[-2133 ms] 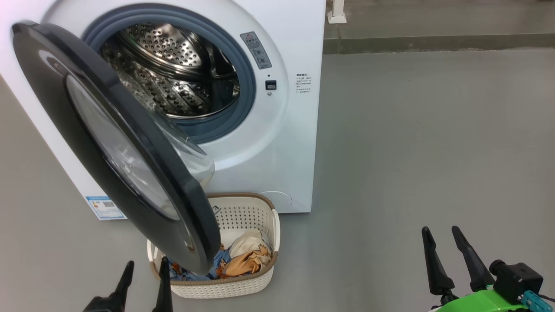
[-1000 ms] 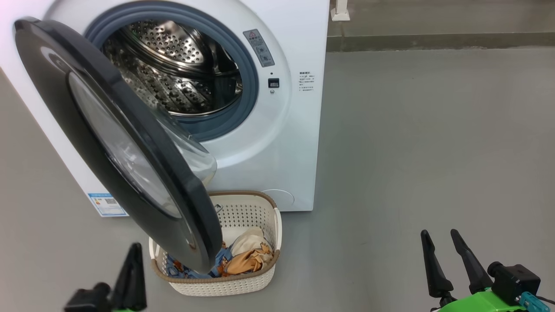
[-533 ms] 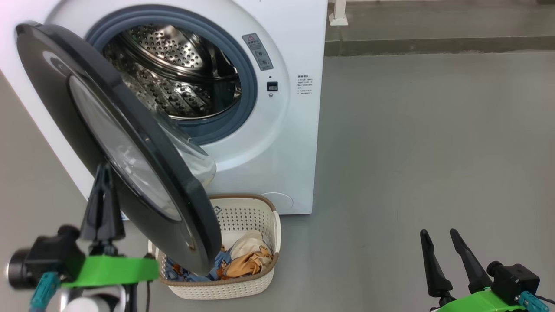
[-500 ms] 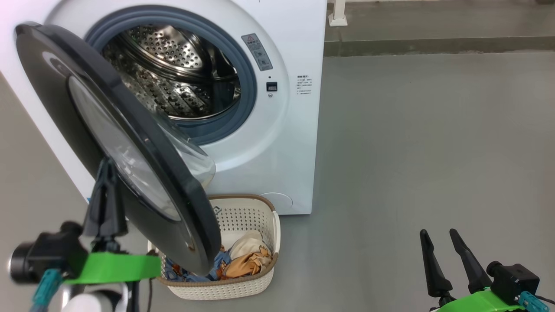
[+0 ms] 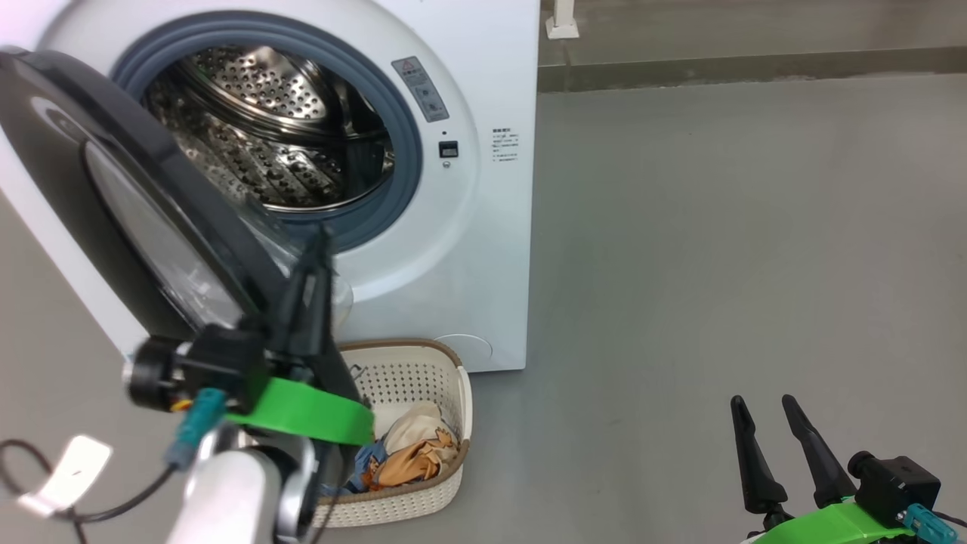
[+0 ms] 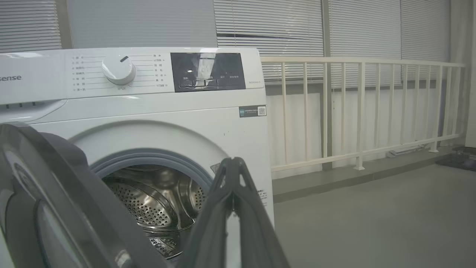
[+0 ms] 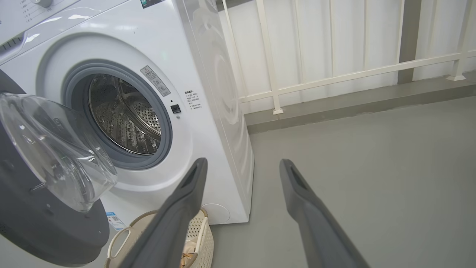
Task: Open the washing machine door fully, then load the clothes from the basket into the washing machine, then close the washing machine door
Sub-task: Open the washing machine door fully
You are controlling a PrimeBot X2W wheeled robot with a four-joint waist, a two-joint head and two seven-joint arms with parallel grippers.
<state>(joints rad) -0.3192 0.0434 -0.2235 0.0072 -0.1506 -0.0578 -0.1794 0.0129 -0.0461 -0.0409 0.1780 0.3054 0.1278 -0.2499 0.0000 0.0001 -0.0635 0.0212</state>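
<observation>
Washing machine door (image 5: 143,227): hung on the left side of the washing machine (image 5: 483,249) and swung partway out. Its glossy black rim faces me and its clear glass bowl (image 7: 55,149) faces the opening.
Left gripper (image 5: 322,236): raised in front of the washing machine's mouth, just beside the door's free edge. The fingers are pressed together with nothing in them; I cannot tell whether they touch the door.
Drum (image 5: 279,128): perforated steel inside the washing machine, ringed by the grey gasket (image 5: 404,151).
Basket (image 5: 462,400): on the floor (image 5: 718,227) at the foot of the washing machine, below the door, partly hidden by the left arm.
Clothes (image 5: 412,453): in the basket; I see orange-tan and cream-white pieces on top, with blue at the edge.
Right gripper (image 5: 763,400): low, well apart to the right of the washing machine, with fingers spread wide and nothing between them.
</observation>
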